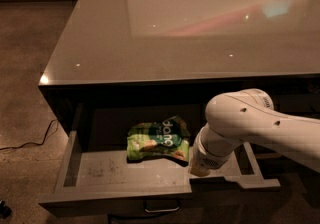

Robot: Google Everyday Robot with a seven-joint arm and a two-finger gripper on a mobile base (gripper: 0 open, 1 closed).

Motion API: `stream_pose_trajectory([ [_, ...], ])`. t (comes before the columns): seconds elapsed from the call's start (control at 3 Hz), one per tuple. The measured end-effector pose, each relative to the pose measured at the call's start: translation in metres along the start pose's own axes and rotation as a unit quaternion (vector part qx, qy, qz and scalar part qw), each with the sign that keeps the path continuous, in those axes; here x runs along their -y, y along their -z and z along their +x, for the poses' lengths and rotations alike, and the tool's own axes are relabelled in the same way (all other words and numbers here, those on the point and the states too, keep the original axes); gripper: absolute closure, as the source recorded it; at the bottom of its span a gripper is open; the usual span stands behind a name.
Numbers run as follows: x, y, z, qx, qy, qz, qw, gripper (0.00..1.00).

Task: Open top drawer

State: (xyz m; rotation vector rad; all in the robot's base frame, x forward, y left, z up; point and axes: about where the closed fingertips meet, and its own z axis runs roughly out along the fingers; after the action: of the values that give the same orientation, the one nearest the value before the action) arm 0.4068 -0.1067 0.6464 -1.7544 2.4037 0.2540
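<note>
Top drawer (107, 172) open, scuffed grey floor; tool (200, 170) inside right, grip cannot tell.

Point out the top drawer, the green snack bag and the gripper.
top drawer (107, 170), camera view, bare inner floor.
green snack bag (159, 140), camera view, its middle.
gripper (200, 169), camera view, its tip at the drawer's front edge.

A glossy grey counter (175, 33) is set on a speckled floor (25, 78). A dark cable (36, 140) is laid on that floor at 9 o'clock. The gripper (198, 170) is held at 5 o'clock, over the open drawer's (110, 170) front rail.
</note>
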Motion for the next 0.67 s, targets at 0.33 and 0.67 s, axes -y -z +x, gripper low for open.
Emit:
stream_pose_trajectory([
  [0.33, 0.0, 0.0, 0.0, 0.0, 0.0, 0.0, 1.0, 0.35],
  [0.67, 0.0, 0.0, 0.0, 0.0, 0.0, 0.0, 1.0, 0.12],
])
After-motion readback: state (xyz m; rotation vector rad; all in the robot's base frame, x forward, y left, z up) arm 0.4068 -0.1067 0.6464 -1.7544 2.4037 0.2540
